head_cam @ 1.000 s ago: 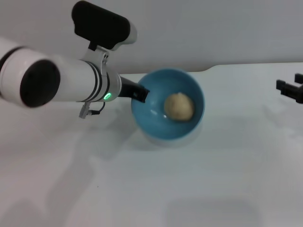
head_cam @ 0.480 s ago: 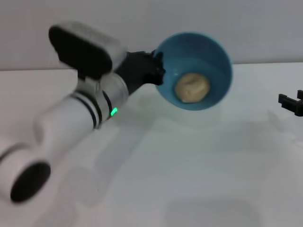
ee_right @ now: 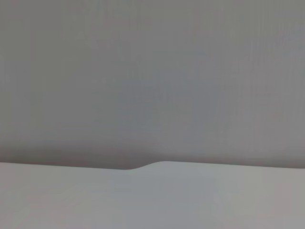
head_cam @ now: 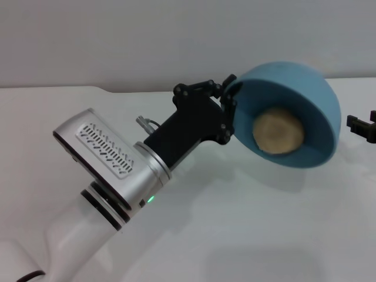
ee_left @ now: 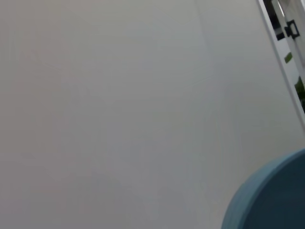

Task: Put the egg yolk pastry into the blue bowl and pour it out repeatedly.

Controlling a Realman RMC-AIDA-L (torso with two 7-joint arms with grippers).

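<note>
The blue bowl (head_cam: 317,106) hangs in the air above the table, tipped steeply on its side with its mouth facing me. My left gripper (head_cam: 228,100) is shut on the bowl's left rim. The egg yolk pastry (head_cam: 278,132), a pale tan ball, lies inside the bowl against its lower wall. In the left wrist view only a curved piece of the blue bowl (ee_left: 274,198) shows. My right gripper (head_cam: 363,126) is parked at the right edge of the head view, away from the bowl.
The white table (head_cam: 247,235) stretches under the raised bowl, and a grey wall stands behind it. The right wrist view shows only the table's far edge (ee_right: 152,164) and the wall.
My left arm has lifted the bowl off the table, carried it to the right and tilted it far over. The pastry has stayed inside, sliding toward the lower wall.
</note>
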